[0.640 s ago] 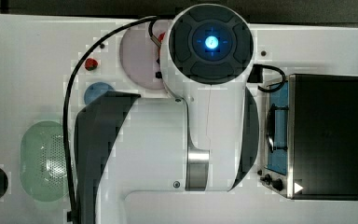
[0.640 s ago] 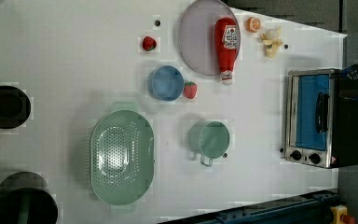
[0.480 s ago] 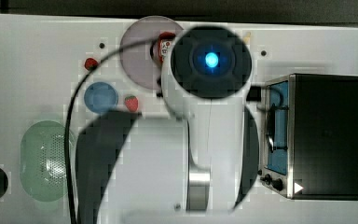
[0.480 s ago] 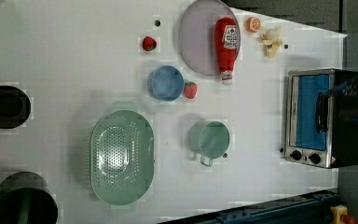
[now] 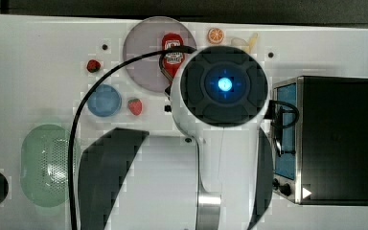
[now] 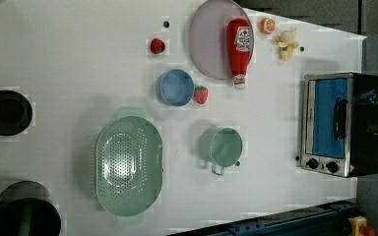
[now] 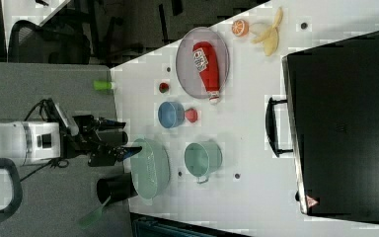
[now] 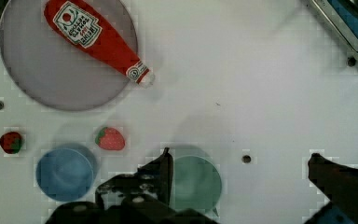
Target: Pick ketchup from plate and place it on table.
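The ketchup [image 6: 239, 48], a red squeeze bottle with a white label, lies on its side on the pale mauve plate [image 6: 208, 44], with its cap poking over the rim. It is also plain in the right view [image 7: 205, 64] and the wrist view [image 8: 95, 39]. In the top view the arm's body hides part of the ketchup [image 5: 172, 50] and the plate [image 5: 143, 52]. My gripper [image 8: 240, 161] is open and empty, high above the white table [image 6: 78, 59] over a green mug [image 8: 193, 179], well away from the bottle. In the right view the gripper [image 7: 123, 137] shows off the table's edge.
A toaster oven [image 6: 342, 123] stands at the left view's right. A blue dish [image 6: 174, 87], two strawberries [image 6: 201, 94] [image 6: 157, 45], a green colander [image 6: 128, 164], an orange slice [image 6: 267, 25] and a banana piece [image 6: 286, 42] lie around the plate. Black cylinders [image 6: 5, 112] sit at the left view's left.
In the top view the arm has swung toward the lower edge, uncovering more of the plate and ketchup. The objects on the table have not moved.
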`<state>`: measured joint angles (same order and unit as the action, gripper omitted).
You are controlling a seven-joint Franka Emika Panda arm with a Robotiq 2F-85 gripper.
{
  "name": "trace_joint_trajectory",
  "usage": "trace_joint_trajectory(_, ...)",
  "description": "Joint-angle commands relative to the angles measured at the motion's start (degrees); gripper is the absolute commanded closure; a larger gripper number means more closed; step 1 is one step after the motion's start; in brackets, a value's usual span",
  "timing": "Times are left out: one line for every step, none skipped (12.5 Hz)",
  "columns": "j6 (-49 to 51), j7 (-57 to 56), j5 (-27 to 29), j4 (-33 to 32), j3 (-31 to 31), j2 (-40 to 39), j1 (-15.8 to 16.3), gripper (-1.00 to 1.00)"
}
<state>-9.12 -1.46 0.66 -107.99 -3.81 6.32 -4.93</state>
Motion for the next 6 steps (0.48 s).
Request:
trace_joint_trajectory(-2.5,0.7,0.2,0.2,-0.9,-5.3,0.0,-1.00)
trace_joint_trajectory(-3.4,0.7,0.2,0.3,-1.1,-6.8,0.1,-1.00)
trace_joint_trajectory(-4.7,0.7,0.2,0.4,-1.3,-8.3,0.1,-1.00)
trace_joint_trajectory(-6.1,0.7,0.2,0.4,-1.5,-9.8,0.2,-1.00)
trace_joint_trajectory(-7.5,0.6,0.2,0.4,-1.8,-11.3,0.2,-1.00)
trace_joint_trajectory(-9.1,0.5,0.2,0.4,-1.9,-12.7,0.4,-1.00)
